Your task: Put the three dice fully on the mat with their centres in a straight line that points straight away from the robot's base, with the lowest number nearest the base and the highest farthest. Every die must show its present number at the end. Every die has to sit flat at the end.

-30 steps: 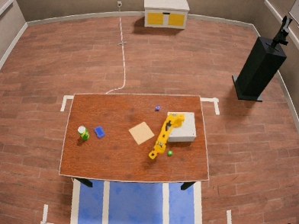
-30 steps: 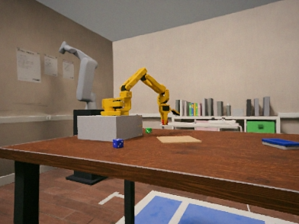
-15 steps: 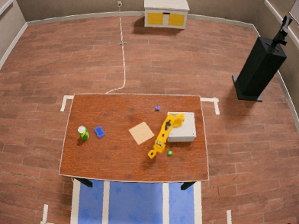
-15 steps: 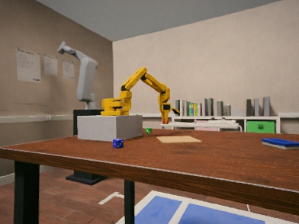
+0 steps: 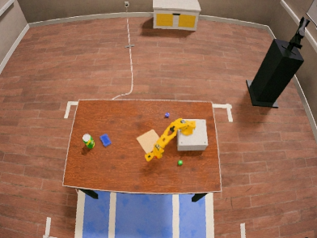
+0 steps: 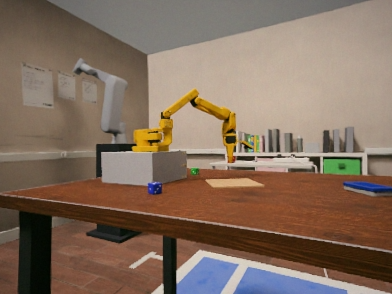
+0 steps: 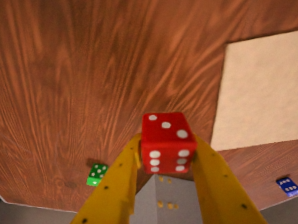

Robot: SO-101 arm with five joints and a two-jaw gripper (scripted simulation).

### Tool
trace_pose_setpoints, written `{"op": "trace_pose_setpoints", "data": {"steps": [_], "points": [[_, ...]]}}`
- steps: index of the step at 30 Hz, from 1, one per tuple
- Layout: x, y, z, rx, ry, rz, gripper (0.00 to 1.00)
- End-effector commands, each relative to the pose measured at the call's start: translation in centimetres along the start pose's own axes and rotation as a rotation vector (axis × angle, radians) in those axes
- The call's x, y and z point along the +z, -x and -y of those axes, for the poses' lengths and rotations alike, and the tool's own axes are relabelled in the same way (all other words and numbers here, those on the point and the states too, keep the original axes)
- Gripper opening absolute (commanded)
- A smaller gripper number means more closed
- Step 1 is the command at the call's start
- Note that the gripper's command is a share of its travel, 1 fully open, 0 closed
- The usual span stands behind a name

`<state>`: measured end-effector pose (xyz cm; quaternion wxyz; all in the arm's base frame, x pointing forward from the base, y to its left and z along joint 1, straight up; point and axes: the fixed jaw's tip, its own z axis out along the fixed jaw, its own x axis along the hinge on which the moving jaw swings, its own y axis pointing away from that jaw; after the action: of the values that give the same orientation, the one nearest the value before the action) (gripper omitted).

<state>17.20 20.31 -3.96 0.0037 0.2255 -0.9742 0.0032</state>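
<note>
Fingers grip one red die (image 7: pixel 166 142) above the tabletop (image 5: pixel 117 166) (image 6: pixel 300 210) (image 7: pixel 60 90). Two dice, green (image 5: pixel 180 163) (image 6: pixel 195 171) (image 7: pixel 97 174) and blue (image 5: pixel 166 115) (image 6: pixel 155 188) (image 7: pixel 287 186), sit off the one mat's edges.

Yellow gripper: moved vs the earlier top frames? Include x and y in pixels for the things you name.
Yes. In the top view the yellow gripper (image 5: pixel 150 157) (image 6: pixel 231 160) (image 7: pixel 166 150) has swung toward the square tan mat (image 5: pixel 148 140) (image 6: pixel 234 183) (image 7: pixel 260 95) and now sits closer to its near edge.
</note>
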Motion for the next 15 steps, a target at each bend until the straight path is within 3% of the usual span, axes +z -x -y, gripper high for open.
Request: {"op": "trace_pose_setpoints", "data": {"steps": [1, 8, 10, 15], "points": [[0.1, 1.9, 3.4, 0.131, -0.002, -0.013, 0.0], [0.4, 3.4, 9.6, 0.364, 0.002, -0.015, 0.0], [0.4, 3.4, 9.6, 0.364, 0.002, -0.015, 0.0], [0.5, 3.5, 12.9, 0.48, 0.003, -0.015, 0.0]]}}
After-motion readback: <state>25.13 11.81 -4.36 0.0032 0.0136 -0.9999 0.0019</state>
